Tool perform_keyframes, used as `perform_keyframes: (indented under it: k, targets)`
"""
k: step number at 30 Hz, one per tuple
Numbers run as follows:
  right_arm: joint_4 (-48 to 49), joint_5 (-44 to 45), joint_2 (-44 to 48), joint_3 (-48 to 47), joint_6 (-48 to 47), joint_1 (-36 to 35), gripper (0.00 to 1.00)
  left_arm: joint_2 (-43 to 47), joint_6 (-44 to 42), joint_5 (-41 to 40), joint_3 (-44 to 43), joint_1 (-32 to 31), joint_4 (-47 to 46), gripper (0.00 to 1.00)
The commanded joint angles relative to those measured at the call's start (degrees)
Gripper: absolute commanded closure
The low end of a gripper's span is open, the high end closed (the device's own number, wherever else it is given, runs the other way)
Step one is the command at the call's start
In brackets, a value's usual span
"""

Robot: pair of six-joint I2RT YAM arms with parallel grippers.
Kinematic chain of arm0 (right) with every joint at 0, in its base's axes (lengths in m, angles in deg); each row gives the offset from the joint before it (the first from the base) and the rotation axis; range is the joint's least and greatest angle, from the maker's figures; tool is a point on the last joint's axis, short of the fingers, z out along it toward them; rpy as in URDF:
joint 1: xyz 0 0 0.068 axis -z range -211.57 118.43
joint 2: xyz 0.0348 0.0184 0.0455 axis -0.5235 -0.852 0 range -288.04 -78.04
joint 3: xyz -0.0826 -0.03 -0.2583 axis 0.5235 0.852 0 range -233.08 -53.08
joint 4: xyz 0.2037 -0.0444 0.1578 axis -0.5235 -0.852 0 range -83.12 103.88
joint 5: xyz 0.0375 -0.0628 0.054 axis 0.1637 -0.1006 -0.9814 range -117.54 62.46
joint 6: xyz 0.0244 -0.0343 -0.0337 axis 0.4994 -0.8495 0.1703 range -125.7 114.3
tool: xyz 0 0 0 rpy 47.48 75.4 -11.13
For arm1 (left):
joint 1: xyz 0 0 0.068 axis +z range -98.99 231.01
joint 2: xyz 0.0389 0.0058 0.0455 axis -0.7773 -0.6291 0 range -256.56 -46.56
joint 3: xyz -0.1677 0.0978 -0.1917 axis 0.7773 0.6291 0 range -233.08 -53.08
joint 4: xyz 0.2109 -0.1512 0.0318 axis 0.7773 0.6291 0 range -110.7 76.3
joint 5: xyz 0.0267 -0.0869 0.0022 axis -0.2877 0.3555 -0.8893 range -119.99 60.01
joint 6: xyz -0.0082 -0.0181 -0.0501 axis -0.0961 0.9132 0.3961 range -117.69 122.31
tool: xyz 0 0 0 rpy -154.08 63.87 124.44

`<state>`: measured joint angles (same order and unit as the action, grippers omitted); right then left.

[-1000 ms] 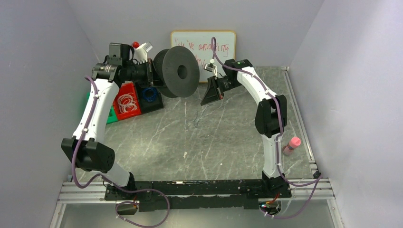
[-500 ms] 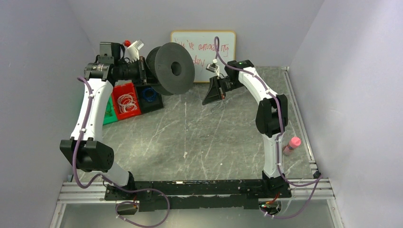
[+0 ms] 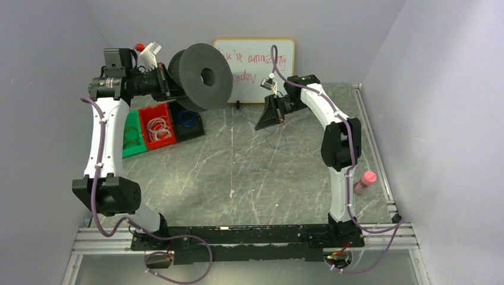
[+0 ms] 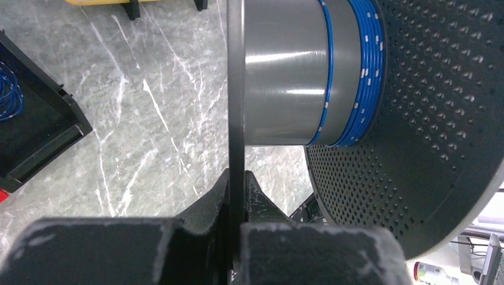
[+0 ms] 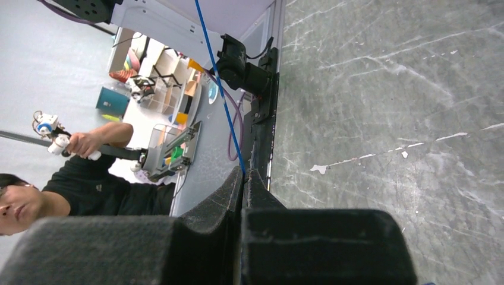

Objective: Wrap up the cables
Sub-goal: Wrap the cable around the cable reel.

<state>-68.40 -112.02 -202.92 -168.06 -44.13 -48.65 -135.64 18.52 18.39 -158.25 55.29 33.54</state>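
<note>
My left gripper (image 4: 236,178) is shut on the thin near flange (image 4: 236,89) of a black spool (image 3: 199,77), held high at the back left. Blue cable (image 4: 356,71) is wound in several turns round the grey hub (image 4: 285,71), against the perforated far flange (image 4: 428,119). My right gripper (image 5: 245,172) is shut on a thin blue cable (image 5: 220,83) that runs straight away from its fingertips. From above, the right gripper (image 3: 261,123) hangs over the back middle of the table, and a loose thread of cable (image 3: 271,140) dangles below it.
A whiteboard (image 3: 255,59) leans on the back wall. At the back left stand a red bin (image 3: 157,127) of white rings, a green bin (image 3: 132,139) and a black bin (image 3: 189,119) with a blue coil. A pink bottle (image 3: 365,180) stands by the right rail.
The left arm has raised the spool and carried it to the left. The right gripper has hardly moved.
</note>
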Motion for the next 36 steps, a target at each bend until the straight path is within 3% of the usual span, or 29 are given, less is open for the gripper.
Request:
perform_keyframes:
  k: [1,11,17,23,29,36]
  targets:
    - [-3.55,11.38,-0.19,1.82,-2.7,3.64,0.98,4.94,2.64,0.94,-6.26,6.71,-14.04,0.98]
    - [-3.51,12.69,-0.32,1.29,-1.61,5.05,1.0,4.54,1.64,5.55,-6.62,8.8,-14.79,0.98]
    - [-3.0,12.81,-2.47,-0.9,3.44,9.04,1.0,6.33,-13.52,7.07,-0.71,6.59,-9.63,0.98]
    - [6.64,16.05,-0.45,2.58,13.51,12.82,1.0,7.5,-28.59,6.5,3.06,0.17,-1.07,0.98]
    - [9.96,18.24,3.3,3.45,17.35,15.27,1.0,7.01,-36.93,-4.4,4.67,-8.63,4.09,0.98]
    - [11.1,19.06,7.92,2.81,18.23,16.89,1.0,6.15,-40.49,-24.6,9.56,-20.74,2.93,0.98]
